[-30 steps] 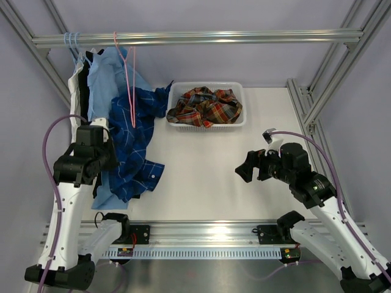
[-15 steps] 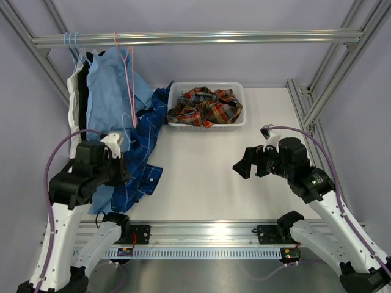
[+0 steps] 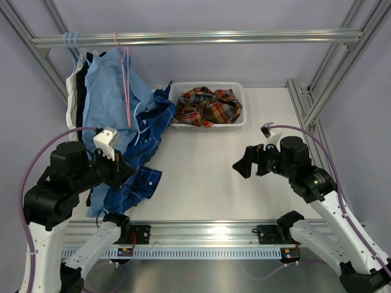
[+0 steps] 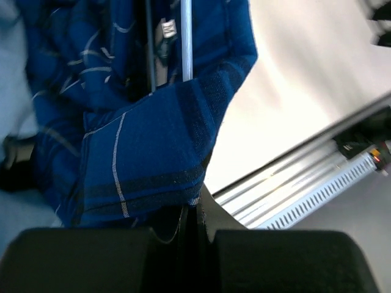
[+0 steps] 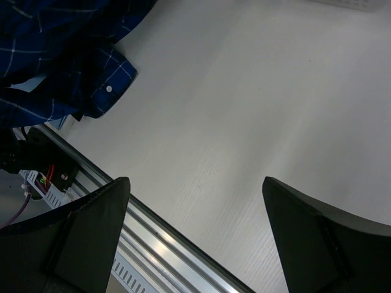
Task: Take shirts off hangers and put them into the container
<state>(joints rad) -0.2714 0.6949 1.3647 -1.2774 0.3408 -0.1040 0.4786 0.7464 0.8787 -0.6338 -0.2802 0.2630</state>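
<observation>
The dark blue checked shirt point(image 3: 142, 155) point(image 4: 140, 140) hangs from my left gripper down to the table at the left. My left gripper point(image 3: 122, 169) point(image 4: 197, 206) is shut on it near its hanger. A pink hanger point(image 3: 126, 79) hangs from the bar over a light blue shirt point(image 3: 105, 97). Pale blue hangers point(image 3: 72, 41) hold black and white shirts point(image 3: 78, 97) further left. The white container point(image 3: 242, 105) at the back holds the plaid shirt point(image 3: 204, 105). My right gripper point(image 3: 243, 166) point(image 5: 195, 183) is open above bare table, with nothing between its fingers.
The metal bar point(image 3: 244, 38) runs across the top of the frame, with uprights at both sides. An aluminium rail point(image 3: 201, 231) point(image 5: 177, 244) lines the table's near edge. The dark shirt's cuff point(image 5: 110, 85) lies on the table left of my right gripper.
My left arm has moved up and to the right with the dark blue shirt, lifting the cloth. My right gripper has barely moved and stays open.
</observation>
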